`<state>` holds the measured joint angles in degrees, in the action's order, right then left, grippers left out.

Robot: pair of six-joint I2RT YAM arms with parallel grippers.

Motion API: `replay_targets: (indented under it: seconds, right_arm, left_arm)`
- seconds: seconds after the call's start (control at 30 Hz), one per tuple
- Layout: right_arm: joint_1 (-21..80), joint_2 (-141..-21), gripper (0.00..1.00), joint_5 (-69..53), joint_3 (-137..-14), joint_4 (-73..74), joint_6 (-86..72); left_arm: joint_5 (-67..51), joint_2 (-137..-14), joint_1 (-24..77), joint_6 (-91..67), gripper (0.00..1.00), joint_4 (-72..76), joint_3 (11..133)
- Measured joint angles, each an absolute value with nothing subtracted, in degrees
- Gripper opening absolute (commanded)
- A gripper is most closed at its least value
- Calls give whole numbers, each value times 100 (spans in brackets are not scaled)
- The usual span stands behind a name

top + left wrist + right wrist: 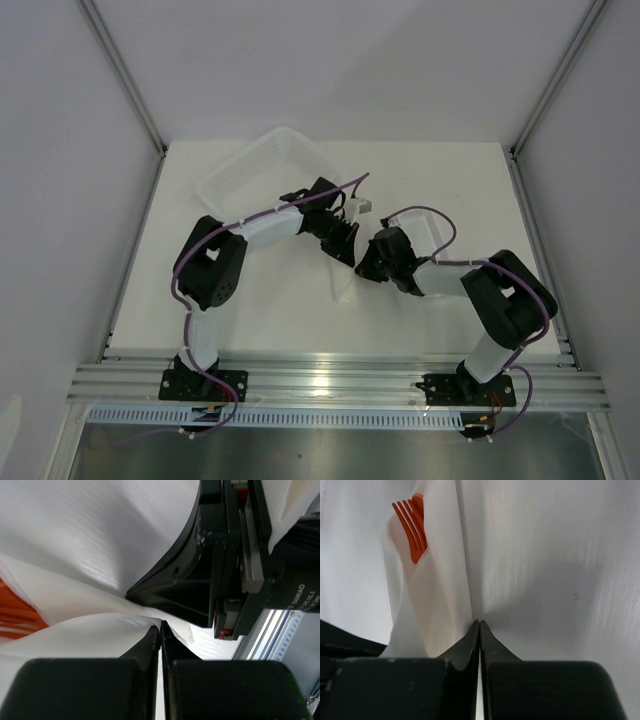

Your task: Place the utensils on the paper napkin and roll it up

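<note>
From above, two black-and-white arms are reaching inward over a white desk, and their tips are meeting near its middle. The left tool and the right tool are sitting just beside each other, both pointing down at the paper napkin. Only a small white corner of the napkin is peeking out on the near side of them. A white mesh basket is lying tilted behind the left arm. A narrow white tray is resting behind the right arm.

From the left wrist, the left tool is showing its two dark fingers pressed flat together. The paper napkin is billowing in soft white folds above it, and one fold is running into the seam at the fingertips, so it is pinching the paper. The utensils are showing as an orange-red patch at the left edge, tucked between layers of paper. The right tool is filling the upper right, close by.

From the right wrist, the right tool is also squeezed fully together, with its tips touching the long edge of the folded paper napkin. I cannot tell whether any paper is caught between them. The orange fork is poking its tines out of the far end of the fold.
</note>
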<state>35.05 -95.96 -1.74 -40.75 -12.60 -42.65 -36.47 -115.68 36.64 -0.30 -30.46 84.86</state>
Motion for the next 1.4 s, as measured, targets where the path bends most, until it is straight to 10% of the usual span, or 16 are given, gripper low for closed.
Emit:
replay_targets:
  seconds: [0.7, 1.1, 1.4]
  right_arm:
    - [3430, -9367, 1, -423, -3647, -1608, -4477]
    - [3441, -7966, 42, -67, -2751, -1597, -4633]
    - [3597, -8648, 46, -410, -2519, -2659, -4941]
  left_arm:
    - [-4219, -12309, 3673, -819, 1, -2781, 8683]
    - [-4219, -12398, 3688, -816, 2, -2755, 8683]
    - [-4217, -12398, 3688, -814, 5, -2755, 8683]
